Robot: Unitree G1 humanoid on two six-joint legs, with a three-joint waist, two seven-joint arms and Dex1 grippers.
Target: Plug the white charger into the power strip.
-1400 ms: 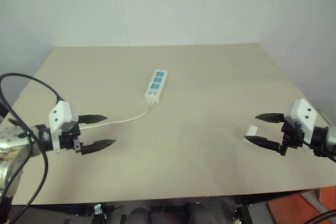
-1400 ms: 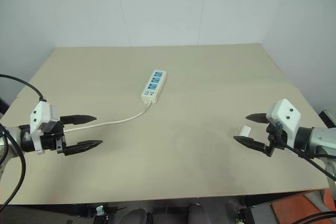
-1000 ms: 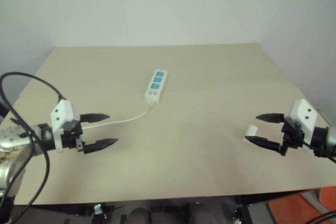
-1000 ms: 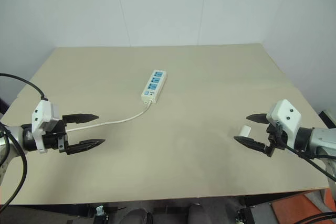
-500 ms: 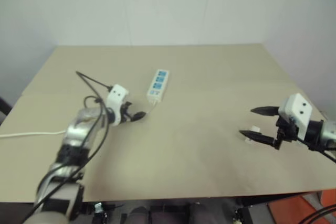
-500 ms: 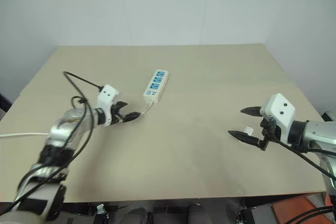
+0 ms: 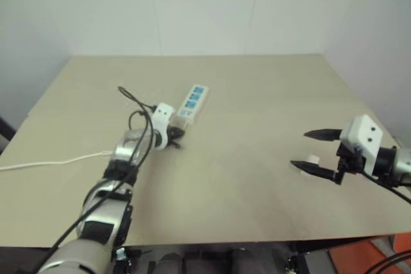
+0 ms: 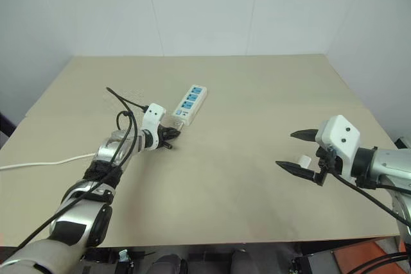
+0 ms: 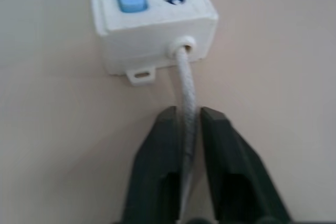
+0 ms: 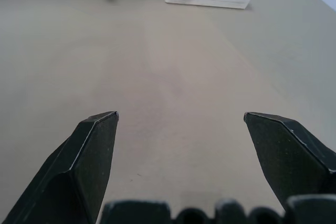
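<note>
1. Power strip (image 8: pixel 187 105) lying flat near the middle of the table (image 8: pixel 257 94), long axis running away from the robot and a little to its right, switch end nearest, three blue socket faces turned up
2. Left gripper (image 9: pixel 186 124) pressed shut on the thin white cord (image 9: pixel 185 80), just short of the strip's switch end, fingers pointing along the strip's length
3. White charger (image 8: pixel 306 160) on the tabletop well apart from the strip, far over on the robot's right, well below the right gripper (image 8: pixel 297 150)
4. Right gripper's fingers (image 10: pixel 94 150) spread wide, gripping nothing; charger plainly the right arm's to fetch, being far nearer it than the left
5. Judged next: closing on the charger, then a long carry across open table toward the sockets, with the left arm steadying the strip by its cord
6. Rest of the cord trailing off the table's left edge; left arm's black cable looping beside the strip, the likeliest snag on approach
</note>
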